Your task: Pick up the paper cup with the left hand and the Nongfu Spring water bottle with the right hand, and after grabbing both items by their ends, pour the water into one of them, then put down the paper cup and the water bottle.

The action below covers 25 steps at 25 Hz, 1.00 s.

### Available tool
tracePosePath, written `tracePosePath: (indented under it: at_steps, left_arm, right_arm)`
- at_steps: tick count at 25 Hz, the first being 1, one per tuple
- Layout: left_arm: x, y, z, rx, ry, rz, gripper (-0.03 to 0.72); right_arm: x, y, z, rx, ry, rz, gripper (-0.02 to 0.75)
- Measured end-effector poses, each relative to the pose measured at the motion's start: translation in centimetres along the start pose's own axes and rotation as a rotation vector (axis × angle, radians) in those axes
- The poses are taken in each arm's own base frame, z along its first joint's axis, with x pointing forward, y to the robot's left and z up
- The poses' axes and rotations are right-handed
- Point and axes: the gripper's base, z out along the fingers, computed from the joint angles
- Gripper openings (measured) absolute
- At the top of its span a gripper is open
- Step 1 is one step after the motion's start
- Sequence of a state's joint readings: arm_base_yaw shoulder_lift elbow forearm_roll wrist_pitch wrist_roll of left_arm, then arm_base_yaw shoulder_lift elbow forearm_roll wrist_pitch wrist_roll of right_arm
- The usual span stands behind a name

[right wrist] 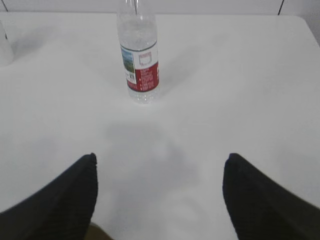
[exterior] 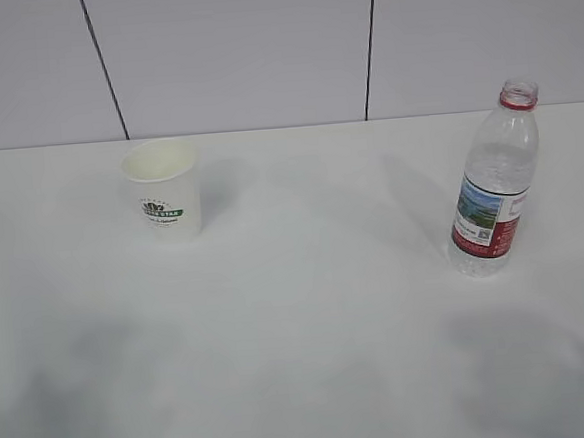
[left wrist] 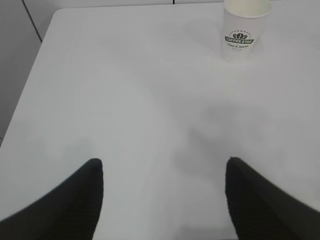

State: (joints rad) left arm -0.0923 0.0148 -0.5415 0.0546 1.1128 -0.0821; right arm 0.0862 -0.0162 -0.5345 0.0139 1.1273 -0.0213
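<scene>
One big white table (exterior: 313, 378) fills most of the view, and one white wall (exterior: 240, 52) with two thin dark lines stands behind it. On the table there are just two things, one bottle and one cup, and they are well apart. The Nongfu Spring water bottle (exterior: 494, 183) stands up straight on the right side (it has a red ring at the neck and a red-and-white label, and no cap shows on top). The paper cup (exterior: 164, 203) stands up straight on the left side, further back, with its green logo facing front. The left hand (left wrist: 162, 200) has two black fingers (left wrist: 75, 200) spread wide apart, holding nothing, with the cup far ahead of it. The right hand (right wrist: 159, 200) also has two black fingers (right wrist: 260, 200) spread wide and empty, with the bottle ahead of it.
</scene>
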Motion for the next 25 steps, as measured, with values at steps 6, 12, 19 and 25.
tracePosePath:
  at_steps: [6, 12, 19, 25]
  left_arm:
    - [-1.5, -0.1, -1.0, 0.01, -0.133, 0.0, 0.561]
    - [-3.2, -0.2, -1.7, 0.024, -0.308, -0.001, 0.561]
    - [-4.8, -0.3, -2.3, 0.038, -0.493, -0.001, 0.56]
    - [-5.7, -0.4, -2.9, 0.048, -0.61, -0.001, 0.56]
  right_arm:
    - [-1.3, 0.0, -1.1, 0.002, -0.099, -0.001, 0.585]
    - [-2.0, 0.0, -1.3, 0.001, -0.173, 0.0, 0.585]
    - [-3.1, 0.0, -1.6, 0.004, -0.304, 0.001, 0.585]
    - [-4.0, -0.1, -1.9, 0.007, -0.411, 0.001, 0.585]
